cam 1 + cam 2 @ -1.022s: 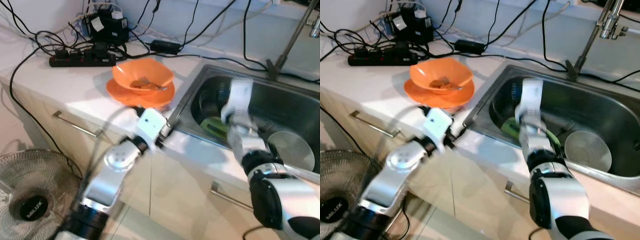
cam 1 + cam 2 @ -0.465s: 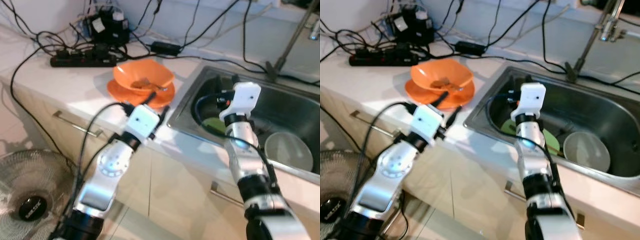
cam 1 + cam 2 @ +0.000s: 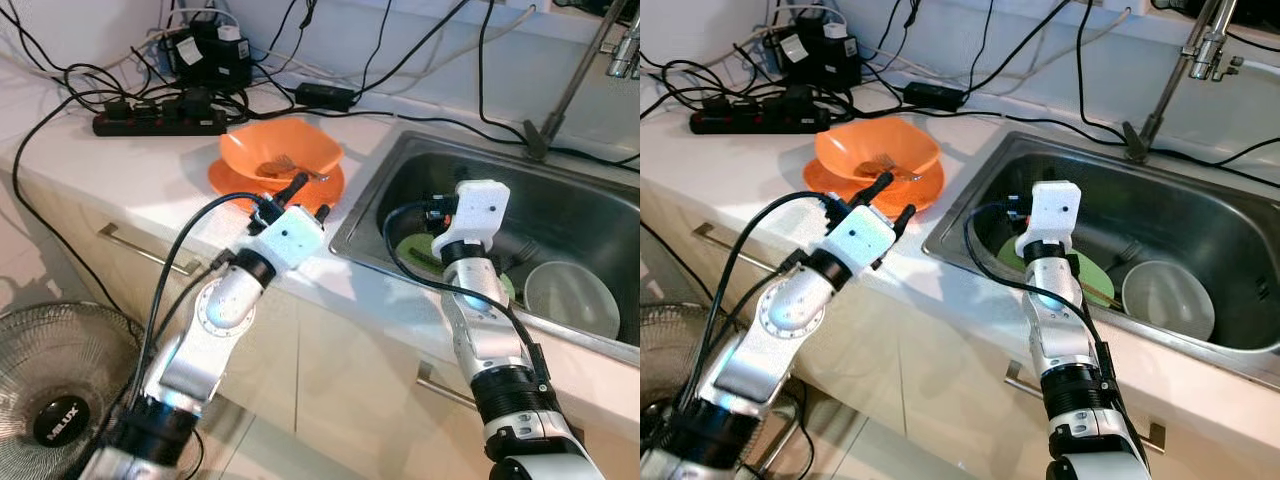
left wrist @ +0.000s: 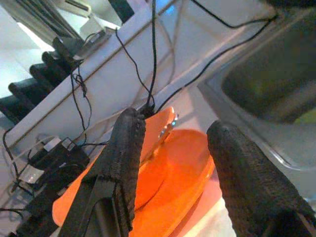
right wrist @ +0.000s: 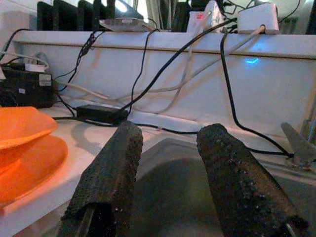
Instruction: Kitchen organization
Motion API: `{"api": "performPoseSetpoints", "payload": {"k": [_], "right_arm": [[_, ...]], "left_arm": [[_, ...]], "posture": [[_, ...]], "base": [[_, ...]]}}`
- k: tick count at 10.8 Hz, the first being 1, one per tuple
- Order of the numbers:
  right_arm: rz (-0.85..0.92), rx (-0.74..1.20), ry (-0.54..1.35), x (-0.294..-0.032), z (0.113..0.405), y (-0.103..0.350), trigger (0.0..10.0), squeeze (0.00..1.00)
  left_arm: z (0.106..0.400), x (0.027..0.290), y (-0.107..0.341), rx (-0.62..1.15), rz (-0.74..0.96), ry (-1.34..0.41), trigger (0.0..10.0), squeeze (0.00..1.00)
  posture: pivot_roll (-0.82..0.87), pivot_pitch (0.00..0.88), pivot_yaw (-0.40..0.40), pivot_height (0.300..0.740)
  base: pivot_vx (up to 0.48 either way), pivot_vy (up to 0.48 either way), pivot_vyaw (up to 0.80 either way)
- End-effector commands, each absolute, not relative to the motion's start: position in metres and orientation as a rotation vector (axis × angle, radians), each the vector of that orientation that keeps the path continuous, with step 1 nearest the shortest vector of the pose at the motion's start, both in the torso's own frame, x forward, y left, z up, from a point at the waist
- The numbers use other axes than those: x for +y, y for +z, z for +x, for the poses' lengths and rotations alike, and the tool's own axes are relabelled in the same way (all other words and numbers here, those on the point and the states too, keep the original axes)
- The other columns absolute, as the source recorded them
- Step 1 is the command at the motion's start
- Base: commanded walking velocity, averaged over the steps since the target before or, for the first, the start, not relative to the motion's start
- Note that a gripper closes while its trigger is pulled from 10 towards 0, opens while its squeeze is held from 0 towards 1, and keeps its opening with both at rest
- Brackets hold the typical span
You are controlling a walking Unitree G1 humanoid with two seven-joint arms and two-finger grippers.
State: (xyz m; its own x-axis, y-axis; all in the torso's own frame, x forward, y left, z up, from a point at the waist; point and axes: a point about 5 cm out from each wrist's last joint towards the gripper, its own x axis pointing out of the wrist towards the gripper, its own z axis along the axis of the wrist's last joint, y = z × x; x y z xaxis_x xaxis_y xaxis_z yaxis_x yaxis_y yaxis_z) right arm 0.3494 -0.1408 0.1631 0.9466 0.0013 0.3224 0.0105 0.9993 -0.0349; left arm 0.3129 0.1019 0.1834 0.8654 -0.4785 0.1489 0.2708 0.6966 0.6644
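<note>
My left gripper [image 3: 307, 196] hovers with its fingers spread and holding nothing, just at the near edge of the orange plate [image 3: 235, 184] on the desk [image 3: 140, 170]. An orange bowl [image 3: 280, 152] sits on that plate, with a fork [image 3: 300, 167] lying in it. My right gripper [image 5: 168, 168] is likewise parted and bare, raised over the left part of the steel sink [image 3: 585, 220]. Below it in the sink lie a green plate [image 3: 420, 245] and, to the right, a white bowl [image 3: 570, 298]. Far left on the desk lies a black power strip [image 3: 160, 121] amid tangled cables [image 3: 60, 80].
</note>
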Motion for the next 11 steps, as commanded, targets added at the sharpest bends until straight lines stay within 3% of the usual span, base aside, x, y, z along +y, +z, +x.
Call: {"api": "performPoseSetpoints", "payload": {"k": [1,11], "right_arm": [[-0.051,-0.33,0.002,-0.138,0.349,0.167,10.0,0.0],[-0.055,-0.319,0.005,-0.135,0.349,0.168,10.0,0.0]], "left_arm": [[0.319,0.098,0.181,-0.309,0.758,-0.448,10.0,0.0],[0.355,0.09,0.185,-0.264,0.876,-0.395,10.0,0.0]], "posture": [[0.21,0.041,-0.045,0.74],[0.2,0.0,-0.027,0.74]], "base": [[0.0,0.0,0.0],[0.0,0.0,0.0]]}}
